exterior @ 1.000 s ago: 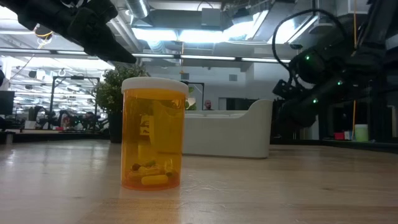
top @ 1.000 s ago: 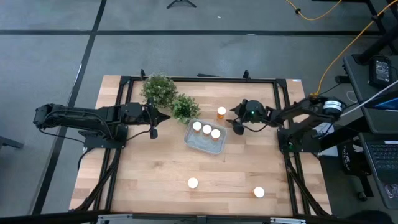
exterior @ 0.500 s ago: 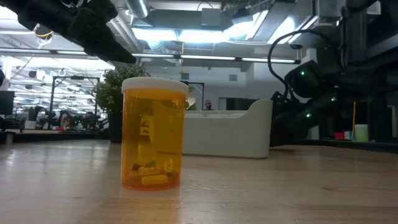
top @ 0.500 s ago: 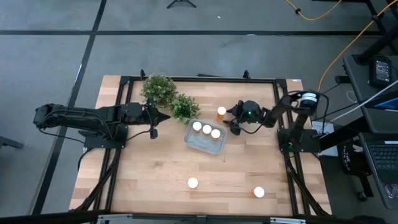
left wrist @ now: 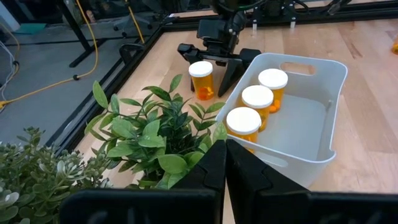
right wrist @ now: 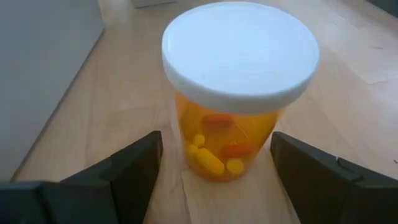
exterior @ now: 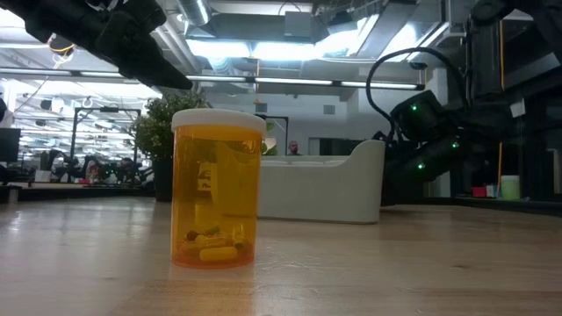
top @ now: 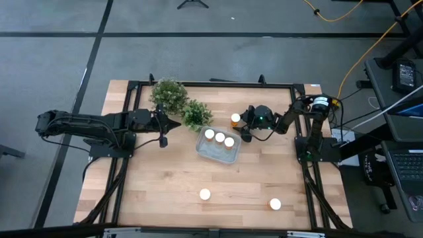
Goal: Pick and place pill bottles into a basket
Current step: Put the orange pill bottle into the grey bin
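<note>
My right gripper (top: pixel 242 130) sits spread around the pill bottle (top: pixel 235 119) standing right of the basket (top: pixel 210 153), near the table's far edge. To grip well, I should keep both fingers (right wrist: pixel 127 167) flanking the orange body below the white cap (never the cap itself), then close squarely. My right wrist view shows the bottle centred and already between them; the high view adds three bottles already in the basket. My left gripper (left wrist: pixel 225 163), pressed together, waits by the plants (top: pixel 196 114).

Two dark jointed arms, green indicator lights, flat black fingers (right wrist: pixel 134 165)
</note>
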`<state>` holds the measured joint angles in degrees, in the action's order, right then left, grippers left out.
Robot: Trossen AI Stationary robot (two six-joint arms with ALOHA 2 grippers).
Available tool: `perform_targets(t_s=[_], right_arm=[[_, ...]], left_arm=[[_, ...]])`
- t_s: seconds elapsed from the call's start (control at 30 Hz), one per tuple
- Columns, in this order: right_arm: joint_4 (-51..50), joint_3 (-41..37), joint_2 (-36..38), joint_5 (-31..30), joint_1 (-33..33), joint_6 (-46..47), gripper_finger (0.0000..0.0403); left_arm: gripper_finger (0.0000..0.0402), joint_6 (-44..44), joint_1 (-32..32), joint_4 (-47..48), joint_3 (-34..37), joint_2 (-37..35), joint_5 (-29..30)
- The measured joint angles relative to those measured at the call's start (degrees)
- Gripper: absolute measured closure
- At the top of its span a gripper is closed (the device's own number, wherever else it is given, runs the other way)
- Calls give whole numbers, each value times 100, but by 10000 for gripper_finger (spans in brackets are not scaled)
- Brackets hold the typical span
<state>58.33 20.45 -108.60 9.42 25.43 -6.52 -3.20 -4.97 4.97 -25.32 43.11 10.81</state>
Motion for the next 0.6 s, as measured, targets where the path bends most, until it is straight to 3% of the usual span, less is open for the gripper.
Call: perform_targets(t_s=[0.6], right_arm=[[-46,-13,-1,286,109,-43,165]], left_arm=[[400,104,0,0,0,0,0]])
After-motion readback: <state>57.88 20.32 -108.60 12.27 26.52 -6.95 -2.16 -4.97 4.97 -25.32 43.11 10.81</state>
